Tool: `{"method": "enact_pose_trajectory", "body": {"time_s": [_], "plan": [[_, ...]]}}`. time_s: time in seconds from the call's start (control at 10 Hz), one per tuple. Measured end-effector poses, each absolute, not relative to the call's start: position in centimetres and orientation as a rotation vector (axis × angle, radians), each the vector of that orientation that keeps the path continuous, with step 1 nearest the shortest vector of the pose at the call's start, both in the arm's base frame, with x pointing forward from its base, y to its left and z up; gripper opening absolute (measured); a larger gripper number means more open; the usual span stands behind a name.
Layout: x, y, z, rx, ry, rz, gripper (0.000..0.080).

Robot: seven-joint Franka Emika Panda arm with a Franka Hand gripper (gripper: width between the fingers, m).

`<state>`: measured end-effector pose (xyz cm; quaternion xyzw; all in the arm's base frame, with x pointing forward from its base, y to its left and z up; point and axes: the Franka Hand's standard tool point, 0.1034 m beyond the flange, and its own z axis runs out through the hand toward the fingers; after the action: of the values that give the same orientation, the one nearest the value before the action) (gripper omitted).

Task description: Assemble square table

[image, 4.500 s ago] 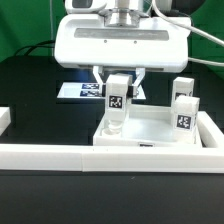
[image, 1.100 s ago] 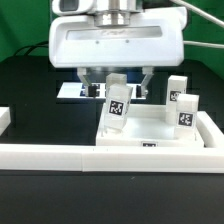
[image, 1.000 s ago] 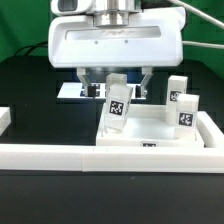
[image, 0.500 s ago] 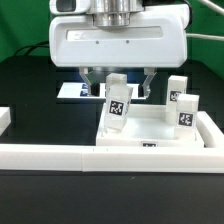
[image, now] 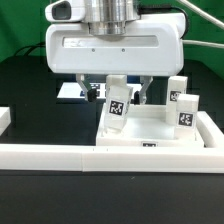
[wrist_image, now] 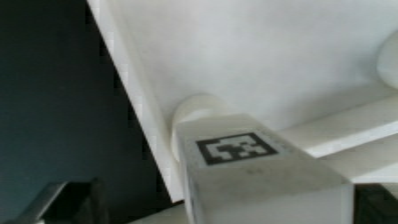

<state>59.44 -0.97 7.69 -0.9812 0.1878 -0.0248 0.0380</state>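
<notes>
The white square tabletop (image: 152, 128) lies inside the border wall. It also fills the upper right of the wrist view (wrist_image: 267, 50). A white tagged leg (image: 117, 108) stands in its near corner on the exterior view's left, leaning slightly; its tag shows in the wrist view (wrist_image: 237, 148). My gripper (image: 119, 96) hangs over this leg. The fingers straddle its upper part with a gap on each side, so it is open. In the wrist view the gripper (wrist_image: 222, 207) shows only dark fingertips at the edges. Two more tagged legs (image: 179, 88) (image: 185, 112) stand along the tabletop's side on the exterior view's right.
The long low white border wall (image: 100, 155) runs along the front and up the exterior view's right. The marker board (image: 72, 90) lies on the black table behind the gripper. A short white wall end (image: 4, 118) sits at the exterior view's left edge.
The gripper has let go of the leg and its fingers now stand apart from it. The gripper body has shifted slightly to the exterior view's left and lower. The leg stays in its corner.
</notes>
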Motion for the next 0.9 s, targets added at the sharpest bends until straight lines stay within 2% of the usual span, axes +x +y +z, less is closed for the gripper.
{"method": "enact_pose_trajectory", "body": {"time_s": [0.2, 0.4, 0.9], "plan": [[59.42, -0.98, 7.68, -3.01, 0.576, -0.076, 0.0637], [59.42, -0.98, 7.67, -3.01, 0.576, -0.076, 0.0287], [59.96, -1.47, 7.6, -2.972, 0.73, -0.102, 0.0288]]}}
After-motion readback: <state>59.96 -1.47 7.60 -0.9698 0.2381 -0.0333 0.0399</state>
